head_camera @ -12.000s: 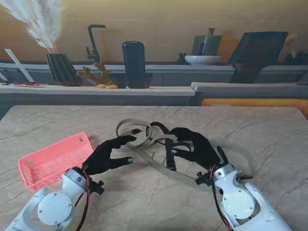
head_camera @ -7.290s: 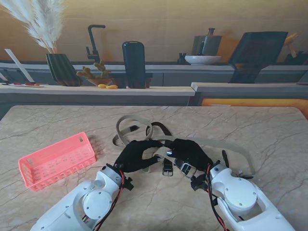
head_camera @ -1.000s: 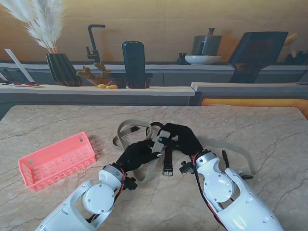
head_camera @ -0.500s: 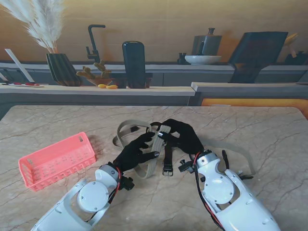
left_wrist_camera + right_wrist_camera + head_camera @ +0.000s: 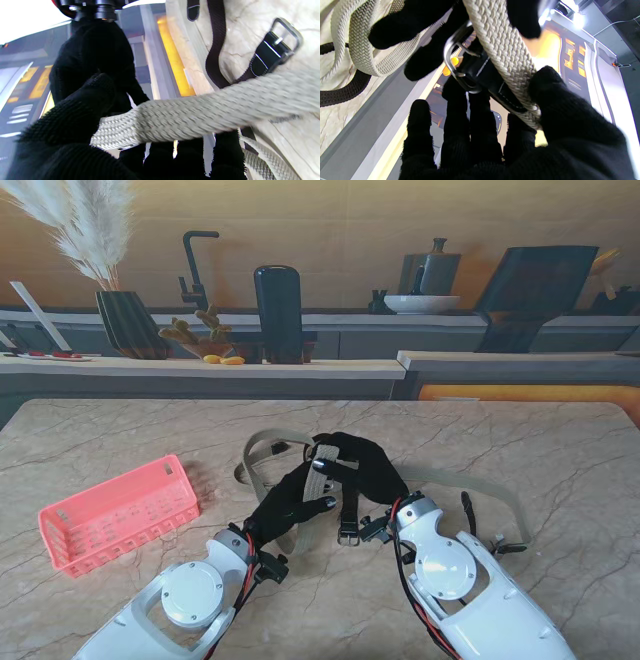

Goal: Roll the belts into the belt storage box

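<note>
Beige belt [image 5: 300, 525] partly hidden beneath both hands; blurred in left wrist view.

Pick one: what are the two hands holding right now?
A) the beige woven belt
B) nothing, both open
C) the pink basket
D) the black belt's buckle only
A: left hand and right hand both pinch the beige woven belt; the pink basket sits untouched on the left.

The stand camera looks down on the surface [image 5: 560, 450] from behind both arms; each wrist camera peers closely along gloved fingers, all sharing the beige belt [image 5: 310, 515].
</note>
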